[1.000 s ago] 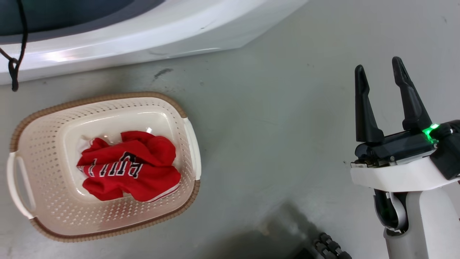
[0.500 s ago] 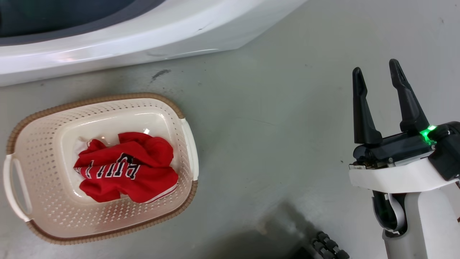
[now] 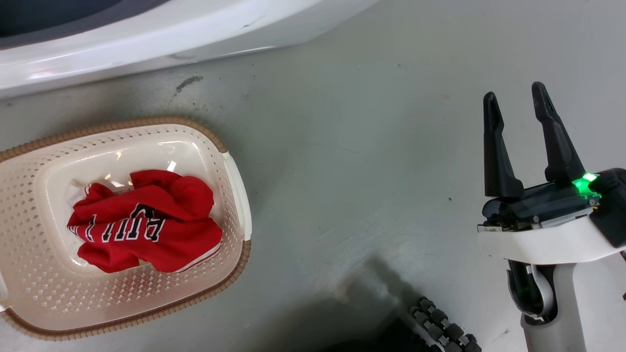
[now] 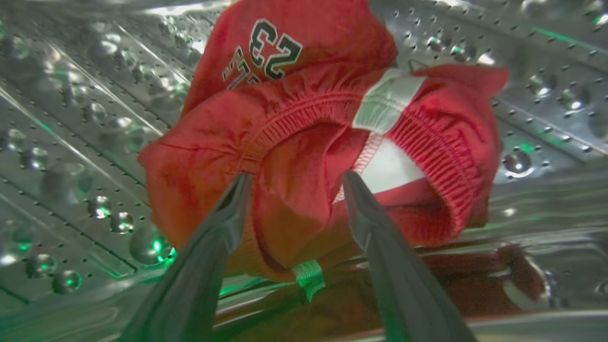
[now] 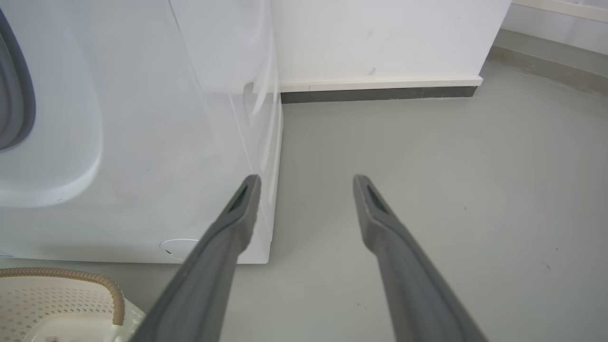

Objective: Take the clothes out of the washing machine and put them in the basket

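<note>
One red garment (image 3: 146, 220) with black white-edged lettering lies crumpled in the cream basket (image 3: 146, 121) on the floor, below the white washing machine (image 3: 146, 34). Inside the perforated steel drum (image 4: 71, 118) lies a second red garment (image 4: 294, 118) with an elastic waistband and the number 23. My left gripper (image 4: 297, 176) is open in the drum, its fingertips still short of this cloth. My right gripper (image 3: 514, 91) is open and holds nothing, well right of the basket over bare floor. In the right wrist view the right gripper (image 5: 306, 178) points past the washing machine's (image 5: 142, 142) corner.
Grey floor (image 3: 342, 171) lies between the basket and my right arm. A white wall with a dark baseboard (image 5: 380, 92) stands behind the machine. A black ribbed part (image 3: 440, 327) shows at the bottom edge. The basket's rim (image 5: 71, 275) is at the lower left of the right wrist view.
The whole head picture has shifted left, so the camera moved; a black cord at the upper left left the view. My right gripper stays open in the same place.
</note>
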You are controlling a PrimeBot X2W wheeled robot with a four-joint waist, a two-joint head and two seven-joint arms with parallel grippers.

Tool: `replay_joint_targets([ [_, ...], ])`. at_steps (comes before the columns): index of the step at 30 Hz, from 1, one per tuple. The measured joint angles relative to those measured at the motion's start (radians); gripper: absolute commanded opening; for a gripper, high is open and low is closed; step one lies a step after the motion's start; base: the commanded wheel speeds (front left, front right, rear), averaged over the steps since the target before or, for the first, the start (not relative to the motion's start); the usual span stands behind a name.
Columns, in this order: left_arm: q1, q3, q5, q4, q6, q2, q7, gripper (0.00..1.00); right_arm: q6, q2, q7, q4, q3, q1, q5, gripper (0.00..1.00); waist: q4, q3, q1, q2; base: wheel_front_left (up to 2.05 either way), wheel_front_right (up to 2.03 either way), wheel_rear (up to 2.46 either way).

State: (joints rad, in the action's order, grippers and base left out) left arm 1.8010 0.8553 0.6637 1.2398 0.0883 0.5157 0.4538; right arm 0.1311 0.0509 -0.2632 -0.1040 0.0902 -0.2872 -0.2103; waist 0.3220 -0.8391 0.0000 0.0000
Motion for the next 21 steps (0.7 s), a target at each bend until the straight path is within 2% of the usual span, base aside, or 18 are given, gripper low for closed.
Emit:
replay_joint_targets([
  [20, -0.004, 0.007, 0.019, 0.021, -0.004, -0.014, 0.010, 1.00, 0.000, 0.000, 0.000, -0.008, -0.007, -0.012, -0.006, 1.00, 0.013, -0.044, -0.0001, 0.0000, 0.00, 0.00, 0.00],
  [21, -0.003, 0.007, 0.020, 0.021, -0.003, -0.014, 0.010, 0.56, 0.000, 0.000, 0.000, -0.008, -0.007, -0.012, -0.006, 1.00, 0.014, -0.045, 0.0000, 0.0000, 0.00, 0.00, 0.00],
])
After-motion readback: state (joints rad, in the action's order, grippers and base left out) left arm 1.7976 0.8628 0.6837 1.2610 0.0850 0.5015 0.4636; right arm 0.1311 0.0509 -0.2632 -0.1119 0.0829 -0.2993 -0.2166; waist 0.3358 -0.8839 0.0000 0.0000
